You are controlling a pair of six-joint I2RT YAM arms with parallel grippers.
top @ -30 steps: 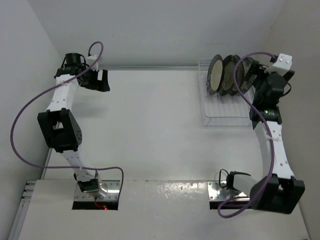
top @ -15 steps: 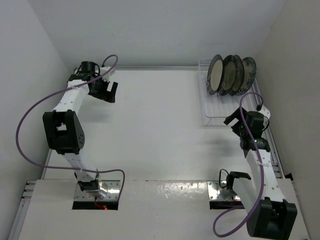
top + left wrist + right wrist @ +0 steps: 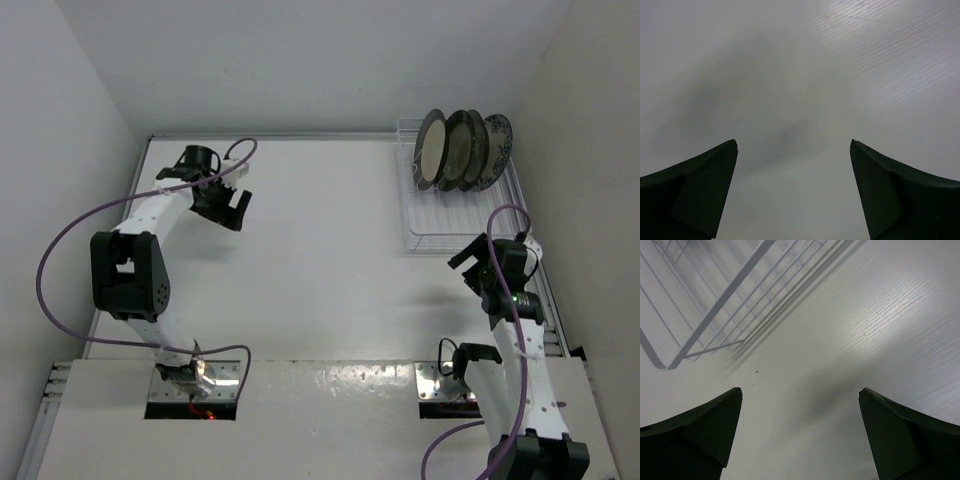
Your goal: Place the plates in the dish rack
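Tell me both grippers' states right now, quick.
Left gripper: open, holding nothing.
Right gripper: open, holding nothing.

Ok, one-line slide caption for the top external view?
Four plates stand on edge at the far end of the dish rack; left gripper and right gripper open and empty over the table.

3 cream plates point(image 3: 432, 150), dark rims, 1 blue floral-rimmed plate point(image 3: 500, 140), white wire rack point(image 3: 452, 232)
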